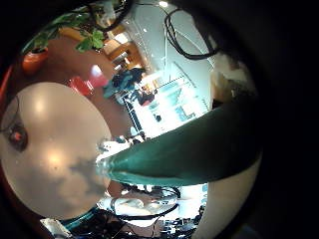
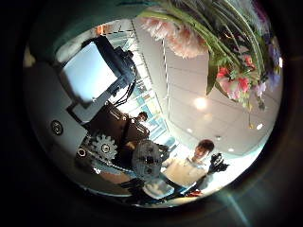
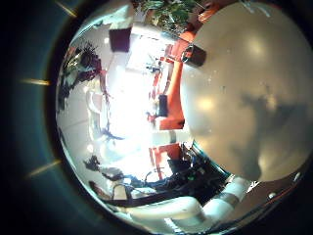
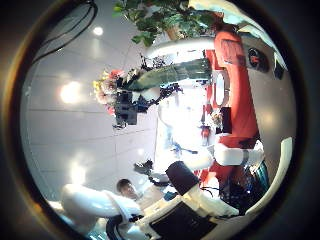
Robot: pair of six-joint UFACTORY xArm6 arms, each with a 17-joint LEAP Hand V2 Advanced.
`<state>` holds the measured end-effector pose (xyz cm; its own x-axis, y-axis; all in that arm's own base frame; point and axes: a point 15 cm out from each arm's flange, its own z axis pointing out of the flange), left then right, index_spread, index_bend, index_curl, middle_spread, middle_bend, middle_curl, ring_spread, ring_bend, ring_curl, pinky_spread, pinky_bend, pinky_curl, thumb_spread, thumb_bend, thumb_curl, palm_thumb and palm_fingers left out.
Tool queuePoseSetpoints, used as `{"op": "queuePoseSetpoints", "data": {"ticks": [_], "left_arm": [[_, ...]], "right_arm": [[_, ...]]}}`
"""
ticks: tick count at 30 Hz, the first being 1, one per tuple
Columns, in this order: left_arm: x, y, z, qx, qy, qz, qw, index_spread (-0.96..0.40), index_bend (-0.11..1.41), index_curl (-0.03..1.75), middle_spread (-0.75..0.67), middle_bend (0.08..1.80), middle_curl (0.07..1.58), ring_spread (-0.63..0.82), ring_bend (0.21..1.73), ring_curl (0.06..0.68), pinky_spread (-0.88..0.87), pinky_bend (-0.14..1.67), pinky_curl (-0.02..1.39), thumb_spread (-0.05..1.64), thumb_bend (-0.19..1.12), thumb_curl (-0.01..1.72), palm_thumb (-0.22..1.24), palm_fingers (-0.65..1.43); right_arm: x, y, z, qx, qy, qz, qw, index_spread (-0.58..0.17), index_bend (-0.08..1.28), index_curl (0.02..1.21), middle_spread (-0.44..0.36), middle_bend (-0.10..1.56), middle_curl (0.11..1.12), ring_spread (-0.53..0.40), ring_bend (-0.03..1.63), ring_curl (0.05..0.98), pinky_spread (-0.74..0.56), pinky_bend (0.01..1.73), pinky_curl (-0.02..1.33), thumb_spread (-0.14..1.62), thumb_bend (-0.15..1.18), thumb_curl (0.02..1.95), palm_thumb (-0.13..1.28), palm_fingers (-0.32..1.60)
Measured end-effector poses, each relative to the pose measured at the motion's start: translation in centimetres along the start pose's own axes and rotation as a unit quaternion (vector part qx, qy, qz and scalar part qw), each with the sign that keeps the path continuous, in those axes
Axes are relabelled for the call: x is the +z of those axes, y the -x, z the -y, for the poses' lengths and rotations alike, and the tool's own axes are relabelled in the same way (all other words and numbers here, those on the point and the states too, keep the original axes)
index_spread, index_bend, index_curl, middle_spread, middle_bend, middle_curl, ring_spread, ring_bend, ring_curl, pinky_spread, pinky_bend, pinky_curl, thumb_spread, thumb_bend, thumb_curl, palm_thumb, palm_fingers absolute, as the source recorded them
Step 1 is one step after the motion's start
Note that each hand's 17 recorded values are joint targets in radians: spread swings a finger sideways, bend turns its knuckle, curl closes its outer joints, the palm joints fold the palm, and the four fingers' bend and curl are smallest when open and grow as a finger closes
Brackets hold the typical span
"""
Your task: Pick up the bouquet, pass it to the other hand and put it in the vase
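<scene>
My left hand is shut on the bouquet. In the left little finger side palm view its wrapped stem bundle (image 1: 189, 144) runs close across the palm, above a round table (image 1: 55, 119). In the left thumb side palm view the flowers (image 2: 213, 43) spread beside the left hand's geared finger parts (image 2: 142, 156). In the right thumb side palm view the left hand (image 4: 128, 105) holds the bouquet (image 4: 150, 78) up in the air, away from my right hand (image 4: 185, 205). The right hand's fingers lie relaxed at the view's edge. A small dark thing (image 3: 196, 54) stands near the table's edge; I cannot tell if it is the vase.
The round table (image 3: 249, 93) fills much of the right little finger side palm view, below the right hand (image 3: 201, 208). Potted plants (image 1: 75, 30) and chairs stand beyond the table. A shiny pad on the left hand's own finger parts shows in the left thumb side palm view.
</scene>
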<state>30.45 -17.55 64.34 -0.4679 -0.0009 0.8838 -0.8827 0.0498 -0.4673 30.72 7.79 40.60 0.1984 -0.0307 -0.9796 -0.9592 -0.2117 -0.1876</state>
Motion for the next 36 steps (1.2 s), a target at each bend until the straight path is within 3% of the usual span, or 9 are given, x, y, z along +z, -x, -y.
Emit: {"op": "queuePoseSetpoints", "data": {"ticks": [4,10,15,20,36], "left_arm": [[-0.9,-0.9,1.1,0.019,-0.019,0.013,0.9996,-0.68,0.73,1.06,-0.49,1.21,0.91,-0.39,1.51,0.544,-0.57,1.18,0.92,1.10,0.15,0.76,1.00,1.06],[-3.6,-2.3,3.7,0.054,-0.080,0.044,0.9943,-0.71,0.68,1.13,-0.49,1.20,0.91,-0.39,1.52,0.539,-0.59,1.16,0.96,1.10,0.13,0.80,1.01,1.06],[-6.6,-3.0,4.9,0.082,-0.134,0.088,0.9837,-0.72,0.65,1.18,-0.49,1.20,0.92,-0.39,1.52,0.535,-0.61,1.14,0.98,1.11,0.12,0.83,1.01,1.06],[-9.6,-2.0,5.9,0.094,-0.182,0.135,0.9695,-0.73,0.63,1.22,-0.49,1.19,0.92,-0.39,1.52,0.532,-0.62,1.12,1.00,1.11,0.11,0.85,1.01,1.07],[-12.9,5.0,6.7,0.053,-0.205,0.149,0.9658,-0.76,0.57,1.31,-0.50,1.18,0.93,-0.39,1.51,0.526,-0.65,1.09,1.05,1.12,0.07,0.90,1.02,1.08]], "right_arm": [[-0.3,-0.6,0.5,0.000,-0.011,-0.011,1.000,-0.370,0.26,0.43,-0.013,0.43,0.41,0.077,0.75,0.364,0.34,0.70,0.60,0.97,-0.03,0.62,0.71,-0.02],[-1.1,-1.5,1.7,0.002,-0.038,-0.032,0.999,-0.371,0.21,0.40,0.007,0.34,0.37,0.112,0.65,0.310,0.39,0.60,0.51,0.97,-0.03,0.56,0.72,0.03],[-1.2,-1.8,1.9,0.007,-0.041,-0.026,0.999,-0.374,0.18,0.38,0.010,0.30,0.35,0.124,0.60,0.287,0.40,0.56,0.47,0.97,-0.03,0.53,0.73,0.06],[-1.4,-2.4,2.3,0.010,-0.048,-0.033,0.998,-0.373,0.17,0.35,0.012,0.27,0.35,0.129,0.57,0.270,0.41,0.54,0.43,0.97,-0.03,0.51,0.73,0.09],[-2.2,-4.3,3.2,0.019,-0.067,-0.043,0.997,-0.362,0.16,0.30,0.012,0.23,0.34,0.122,0.53,0.246,0.41,0.50,0.37,0.96,-0.03,0.50,0.75,0.15]]}}
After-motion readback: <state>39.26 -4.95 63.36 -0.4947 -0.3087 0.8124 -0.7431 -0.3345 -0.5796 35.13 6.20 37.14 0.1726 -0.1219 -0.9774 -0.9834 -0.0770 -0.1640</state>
